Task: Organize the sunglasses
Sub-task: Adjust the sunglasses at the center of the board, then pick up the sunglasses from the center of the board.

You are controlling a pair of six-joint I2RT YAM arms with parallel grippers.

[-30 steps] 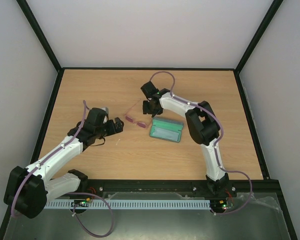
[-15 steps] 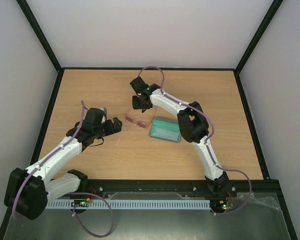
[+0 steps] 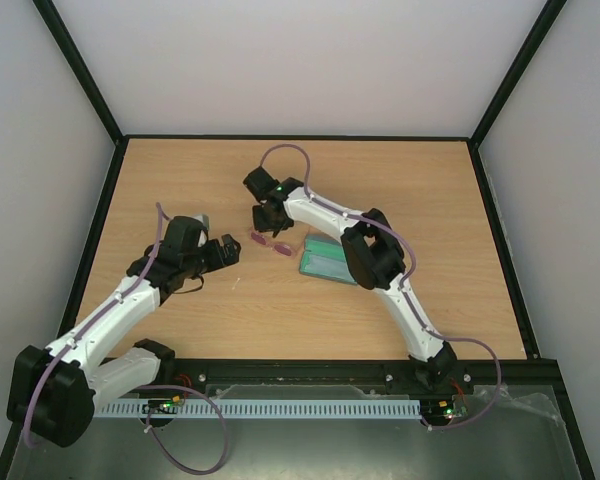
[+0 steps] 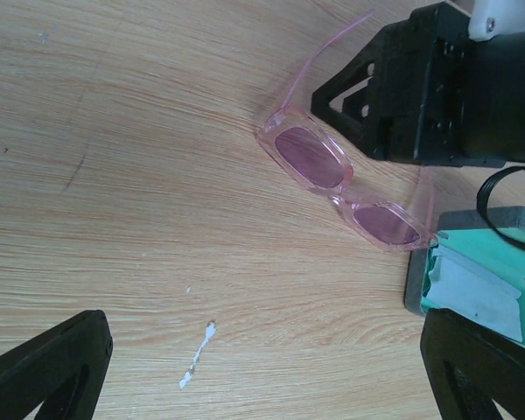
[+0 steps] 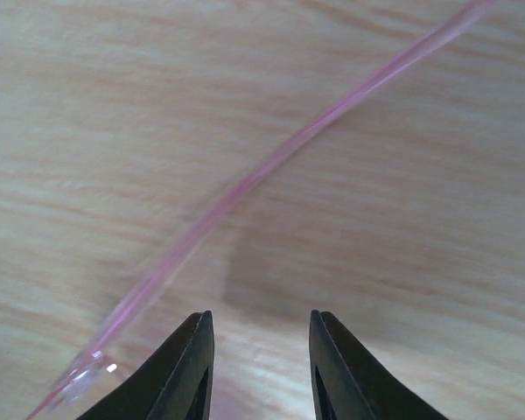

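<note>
The sunglasses lie on the wooden table with pink frame and pink lenses; in the left wrist view they lie unfolded, lenses toward me. My right gripper hovers low just behind them, jaws open with nothing between. In the right wrist view one thin pink arm of the sunglasses runs diagonally just ahead of my right gripper. My left gripper is wide open and empty, left of the sunglasses; its fingertips show at the bottom corners.
An open blue-grey case with a teal lining and a light cloth inside lies right of the sunglasses, also in the left wrist view. A small white mark is on the table. Black frame rails border the table.
My right gripper has swung left, from beside the case's far end to behind the sunglasses' left side. My left gripper has drawn back slightly left. The sunglasses stay put.
</note>
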